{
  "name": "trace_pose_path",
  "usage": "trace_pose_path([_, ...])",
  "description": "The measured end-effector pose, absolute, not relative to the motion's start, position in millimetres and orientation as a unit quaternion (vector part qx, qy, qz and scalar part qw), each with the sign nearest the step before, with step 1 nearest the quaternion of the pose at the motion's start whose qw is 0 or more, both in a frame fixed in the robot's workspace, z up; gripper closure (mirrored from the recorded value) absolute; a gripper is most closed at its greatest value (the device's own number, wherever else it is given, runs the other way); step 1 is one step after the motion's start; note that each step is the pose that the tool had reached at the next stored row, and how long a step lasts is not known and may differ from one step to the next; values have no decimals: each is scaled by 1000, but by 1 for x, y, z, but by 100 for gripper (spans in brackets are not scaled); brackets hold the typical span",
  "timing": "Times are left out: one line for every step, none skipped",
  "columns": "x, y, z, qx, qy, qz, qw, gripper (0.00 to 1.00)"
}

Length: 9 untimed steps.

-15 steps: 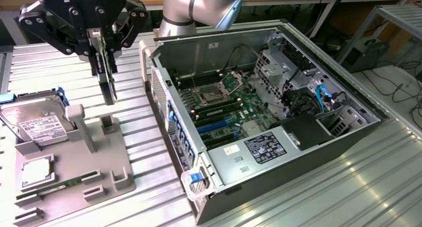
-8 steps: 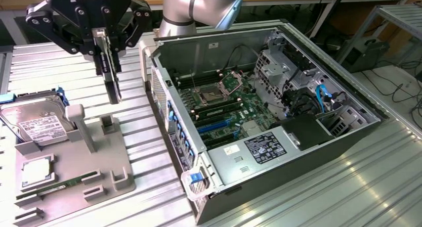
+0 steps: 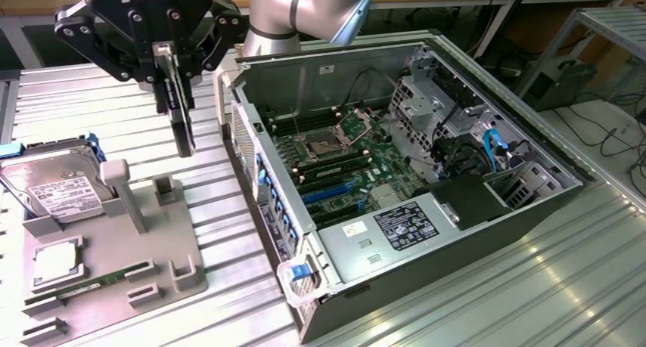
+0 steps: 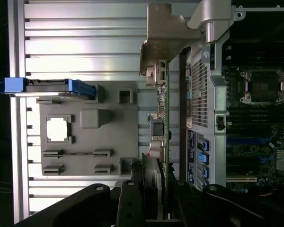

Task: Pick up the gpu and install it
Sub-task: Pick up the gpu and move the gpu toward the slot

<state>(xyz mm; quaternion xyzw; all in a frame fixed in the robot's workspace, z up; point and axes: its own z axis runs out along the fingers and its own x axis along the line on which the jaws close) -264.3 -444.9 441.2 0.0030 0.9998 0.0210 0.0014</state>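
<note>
My gripper [image 3: 175, 79] hangs at the upper part of the exterior view's left, shut on the gpu [image 3: 184, 131]. The gpu is a thin black card held edge-on and upright, its lower end in the air above the table beside the grey fixture [image 3: 111, 264]. In the wrist view the gripper [image 4: 154, 191] clamps the gpu [image 4: 160, 127] between dark fingers [image 4: 128, 203]. The card's silver bracket [image 4: 165, 33] points away from the wrist. The card sits between the fixture [image 4: 85, 142] and the outer wall of the open computer case [image 4: 203, 94].
The open computer case [image 3: 444, 67] lies on its side at the exterior view's right, motherboard [image 3: 333, 158] exposed with blue slots. The fixture carries a silver hard drive [image 3: 56, 184], a processor chip [image 3: 56, 260] and a green memory stick [image 3: 101, 280]. The table [image 3: 565, 286] is ribbed metal.
</note>
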Motion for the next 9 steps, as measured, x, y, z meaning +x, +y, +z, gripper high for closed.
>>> trace_pose_path([-263, -445, 441, 3, 1000, 21, 1, 72])
trace_pose_path([-262, -445, 441, 3, 1000, 21, 1, 72])
trace_pose_path([-261, -445, 441, 3, 1000, 21, 1, 72])
trace_pose_path([-260, -445, 441, 3, 1000, 21, 1, 72])
trace_pose_path([-259, -445, 441, 3, 1000, 21, 1, 72])
trace_pose_path([-258, -445, 441, 3, 1000, 21, 1, 72])
trace_pose_path([-257, -445, 441, 3, 1000, 21, 1, 72])
trace_pose_path([-256, -445, 441, 3, 1000, 21, 1, 72])
trace_pose_path([-255, -445, 441, 3, 1000, 21, 1, 72])
